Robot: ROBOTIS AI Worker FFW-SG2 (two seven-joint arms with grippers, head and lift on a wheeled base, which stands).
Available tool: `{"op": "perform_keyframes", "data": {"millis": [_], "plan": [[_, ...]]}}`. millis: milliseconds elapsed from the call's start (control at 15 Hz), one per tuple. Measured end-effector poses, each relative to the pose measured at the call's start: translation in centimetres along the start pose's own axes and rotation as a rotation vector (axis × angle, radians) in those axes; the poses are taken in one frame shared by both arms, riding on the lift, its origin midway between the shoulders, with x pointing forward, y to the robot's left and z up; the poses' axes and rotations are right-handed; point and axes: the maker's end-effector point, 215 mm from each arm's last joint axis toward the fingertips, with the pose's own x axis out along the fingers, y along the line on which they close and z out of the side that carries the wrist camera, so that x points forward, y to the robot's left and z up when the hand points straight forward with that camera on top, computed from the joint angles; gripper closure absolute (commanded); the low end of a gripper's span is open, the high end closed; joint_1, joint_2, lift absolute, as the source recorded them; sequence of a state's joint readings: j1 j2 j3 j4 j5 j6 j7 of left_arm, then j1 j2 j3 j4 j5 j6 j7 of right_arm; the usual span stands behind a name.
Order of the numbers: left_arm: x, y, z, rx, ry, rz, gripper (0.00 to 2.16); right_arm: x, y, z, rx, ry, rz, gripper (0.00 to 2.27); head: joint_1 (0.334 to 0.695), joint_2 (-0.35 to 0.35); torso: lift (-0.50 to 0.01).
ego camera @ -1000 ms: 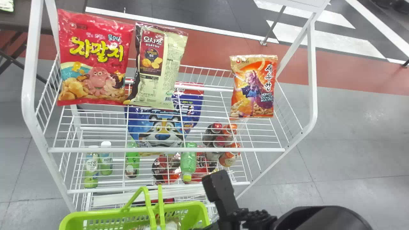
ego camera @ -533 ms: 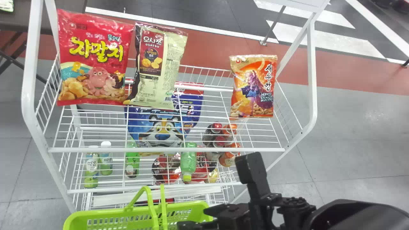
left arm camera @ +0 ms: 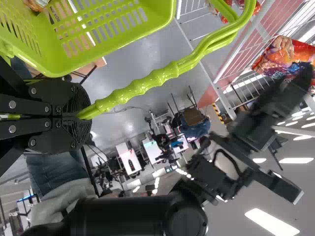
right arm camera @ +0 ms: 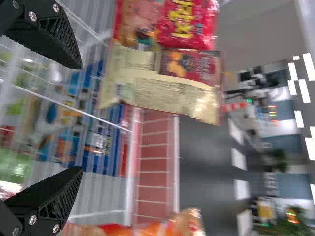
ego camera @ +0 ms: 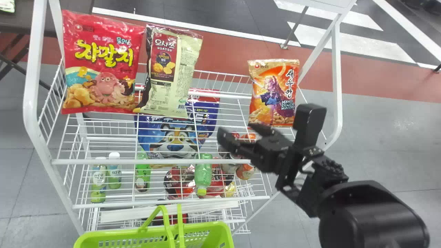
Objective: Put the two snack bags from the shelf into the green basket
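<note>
I have my right claw (ego camera: 236,131) wide apart by the white shelf (ego camera: 155,161), near the orange bag (ego camera: 274,93). My left claw (left arm camera: 84,116) clamps the green basket (ego camera: 117,232)'s handle (left arm camera: 142,84).

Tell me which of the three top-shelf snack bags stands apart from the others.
The orange bag, alone at right; the red bag and the cream bag are side by side at left.

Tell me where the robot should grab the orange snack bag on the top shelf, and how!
The right gripper should probably come from the front and squeeze the orange snack bag by its left and right edges, about halfway up. The bag stands upright with its front toward the robot, it is taller than it is wide, and there is a gap on its left for a finger.
</note>
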State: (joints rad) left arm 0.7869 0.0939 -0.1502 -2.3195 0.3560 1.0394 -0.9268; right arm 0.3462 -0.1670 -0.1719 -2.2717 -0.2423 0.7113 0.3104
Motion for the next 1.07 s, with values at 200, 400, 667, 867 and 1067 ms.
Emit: {"op": "perform_keyframes", "data": {"millis": [200,400,667,867,1067], "plan": [[-0.1,0.2,-0.2,-0.004,0.003,0.003,2.12,1.7,-2.0,3.0,-0.069,-0.105,-0.043,0.08,0.695,-0.35,-0.007],[-0.2,0.5,-0.3,-0.008,0.003,0.009,2.12,3.0,-4.8,4.4,-0.115,-0.19,-0.112,0.08,0.695,-0.35,-0.007],[-0.4,1.0,-0.3,-0.016,0.0,0.016,2.12,4.9,-9.5,4.0,-0.15,-0.234,-0.199,0.08,0.695,-0.35,-0.007],[-0.7,1.3,-0.2,-0.017,-0.001,0.023,2.12,5.6,-13.1,2.7,-0.152,-0.246,-0.252,0.08,0.695,-0.35,-0.007],[-0.8,1.5,-0.1,-0.02,-0.001,0.028,2.12,5.5,-16.5,1.6,-0.138,-0.242,-0.304,0.08,0.695,-0.35,-0.007]]}}
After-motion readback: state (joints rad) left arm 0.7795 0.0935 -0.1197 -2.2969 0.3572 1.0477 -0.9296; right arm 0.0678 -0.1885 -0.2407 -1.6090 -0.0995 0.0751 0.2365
